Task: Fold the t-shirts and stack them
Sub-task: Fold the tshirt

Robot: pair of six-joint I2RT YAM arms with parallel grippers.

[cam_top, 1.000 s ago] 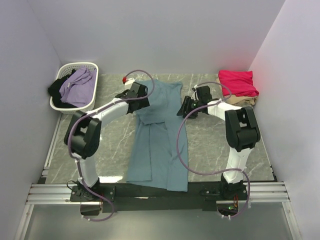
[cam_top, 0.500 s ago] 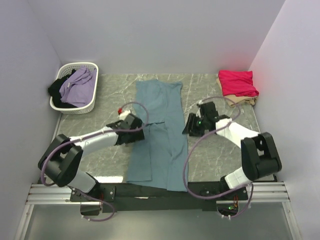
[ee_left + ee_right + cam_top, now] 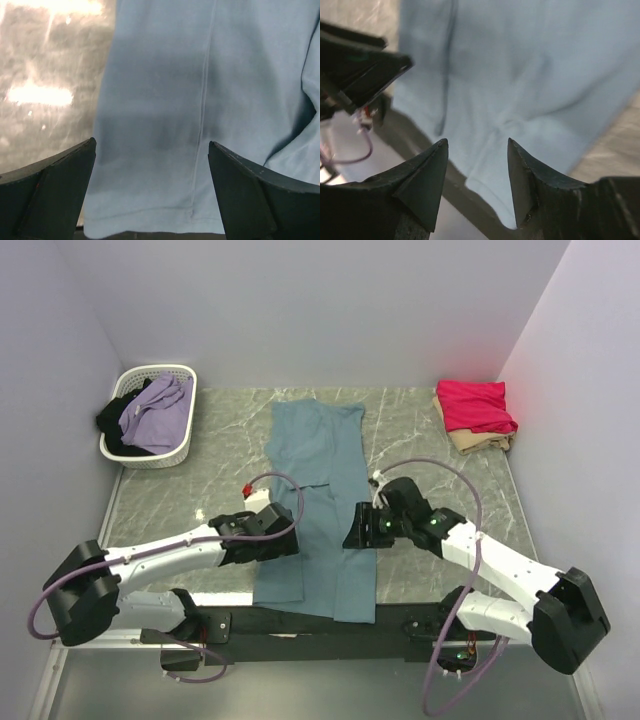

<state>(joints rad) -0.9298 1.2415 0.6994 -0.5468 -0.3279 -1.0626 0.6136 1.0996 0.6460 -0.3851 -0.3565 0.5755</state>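
dusty teal-blue soft cloth t-shirt (image 3: 318, 490), folded lengthwise into a long, smooth strip with a stitched seam along it, lying flat down the middle of the grey marbled table (image 3: 430, 440), near hem at the front edge. left hand (image 3: 151, 145) spread wide above the strip's near left edge. right hand (image 3: 477, 142), fingers apart and holding nothing, over its near right edge. a bright crimson-pink folded shirt (image 3: 475, 405) rests on a pale beige one (image 3: 480, 443) in the far right corner.

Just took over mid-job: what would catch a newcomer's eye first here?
A dusty teal-blue cloth t-shirt, folded into a long strip, runs down the grey table, with the open left gripper and open right gripper flanking its near half. At the far right corner, a folded crimson-pink t-shirt sits on a pale beige t-shirt.
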